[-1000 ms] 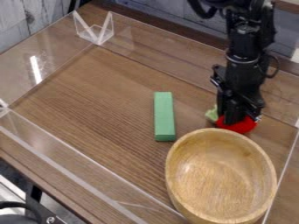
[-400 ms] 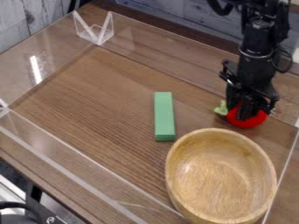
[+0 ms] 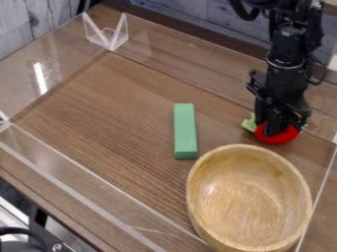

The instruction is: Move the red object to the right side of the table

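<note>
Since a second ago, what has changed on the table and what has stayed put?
The black gripper, jaws shut on the small red toy fruit, has carried it toward the right edge of the picture, away from the green rectangular block. It has not let go. The green block, the round light wooden bowl and the dark wood-grain table are as they were.

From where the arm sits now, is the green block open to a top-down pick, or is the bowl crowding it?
Probably yes. The green block lies flat on the table, apart from the wooden bowl, nothing over it. The end effector is shut on the red object and must release first.
</note>
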### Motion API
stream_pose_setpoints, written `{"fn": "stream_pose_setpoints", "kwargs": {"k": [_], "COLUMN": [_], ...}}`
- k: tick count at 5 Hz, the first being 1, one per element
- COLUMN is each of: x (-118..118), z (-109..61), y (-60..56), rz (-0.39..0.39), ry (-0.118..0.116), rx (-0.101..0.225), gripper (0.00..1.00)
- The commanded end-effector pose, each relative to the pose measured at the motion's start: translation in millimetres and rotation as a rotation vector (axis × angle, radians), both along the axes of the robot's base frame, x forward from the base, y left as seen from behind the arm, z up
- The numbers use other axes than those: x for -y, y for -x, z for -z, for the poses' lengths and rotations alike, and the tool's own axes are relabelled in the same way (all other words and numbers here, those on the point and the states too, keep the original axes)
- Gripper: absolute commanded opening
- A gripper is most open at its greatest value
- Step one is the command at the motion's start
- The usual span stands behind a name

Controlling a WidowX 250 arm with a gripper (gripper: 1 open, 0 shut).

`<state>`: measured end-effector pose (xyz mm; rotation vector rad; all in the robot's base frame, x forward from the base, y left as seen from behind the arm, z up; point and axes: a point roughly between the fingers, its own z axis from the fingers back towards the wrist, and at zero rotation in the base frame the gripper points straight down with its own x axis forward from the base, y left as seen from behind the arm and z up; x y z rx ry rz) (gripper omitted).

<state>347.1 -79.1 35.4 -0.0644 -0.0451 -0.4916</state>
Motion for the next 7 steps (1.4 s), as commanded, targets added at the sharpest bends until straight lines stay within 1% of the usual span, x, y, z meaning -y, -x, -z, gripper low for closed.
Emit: {"fn": "stream_pose_setpoints", "kwargs": {"k": [1, 2, 3, 4, 5, 6, 7], "x": [-17, -30, -23, -9, -9, -9, -15], "z": [-13.9, -24.9, -28.3, -35.8, -59.1, -77.4, -93.5], "y": [-10.7, -12.7, -15.0, -18.2, -15.2, -11.7, -18.4], "rz": [0.045, 0.021, -0.045, -0.098, -0.085, -0.064, 0.013], "ry": [0.004, 0.005, 0.007, 0.005, 0.002, 0.001, 0.001], "rx": [0.03, 0.028, 0.024, 0.034, 0.061, 0.082, 0.107], "gripper": [0.0, 1.0, 1.0, 1.0, 1.0, 1.0, 1.0]}}
